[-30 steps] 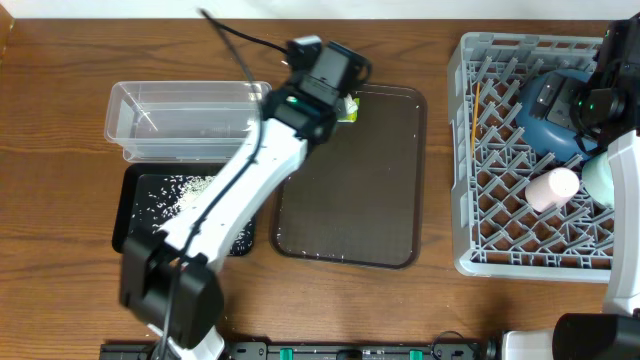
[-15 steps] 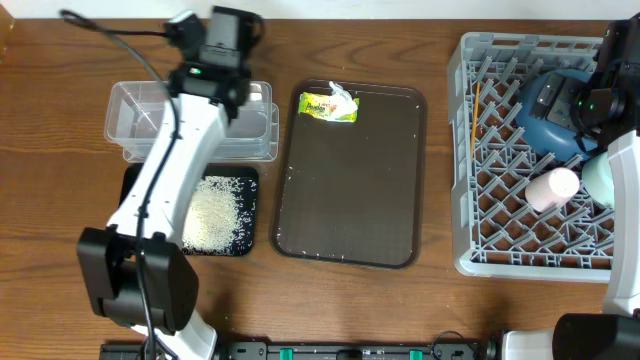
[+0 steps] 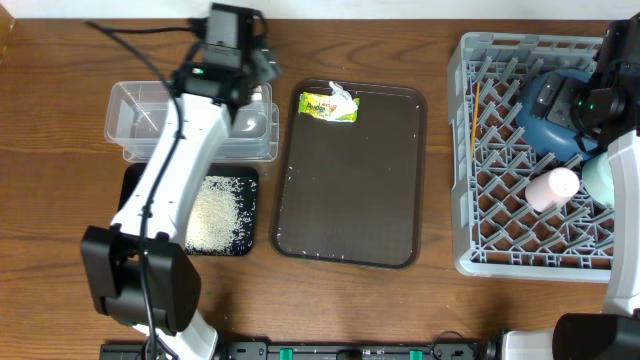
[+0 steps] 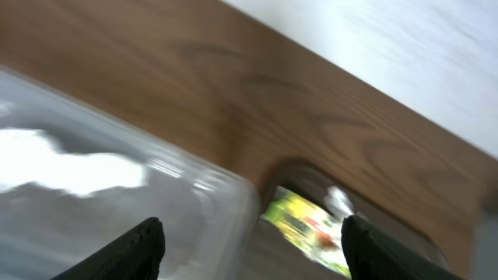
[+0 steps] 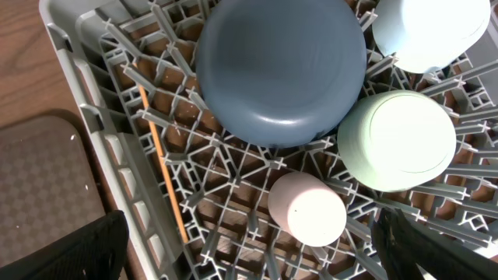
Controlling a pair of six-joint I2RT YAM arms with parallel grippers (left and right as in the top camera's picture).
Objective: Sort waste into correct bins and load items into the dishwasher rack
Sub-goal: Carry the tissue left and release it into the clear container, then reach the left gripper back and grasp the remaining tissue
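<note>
My left arm has swung from the dark brown serving tray (image 3: 350, 190) over to the clear rectangular plastic tub (image 3: 140, 110), and my left gripper (image 4: 250, 229) now gapes wide and empty. Blurred white crumpled tissue (image 4: 70, 167) lies in the tub, and the heap of white rice grains (image 3: 215, 215) in the shallow black tray (image 3: 135, 190). The yellow-green printed wrapper (image 3: 330, 105) is left on the brown tray. My right gripper (image 5: 249, 233) hangs spread above the grey lattice rack (image 3: 470, 150), which holds the dark blue round dish (image 5: 280, 70), pale blue bowl (image 5: 397, 140), small pink cup (image 5: 307, 210) and thin wooden stick (image 5: 159, 155). Another pale piece (image 5: 424, 31) is cut off.

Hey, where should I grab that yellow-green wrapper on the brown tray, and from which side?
Probably from above, pinching the yellow-green wrapper at its crumpled right end, which seems to stand up. The rest lies flat, tucked in the brown tray's far left corner, so rims crowd those sides.
</note>
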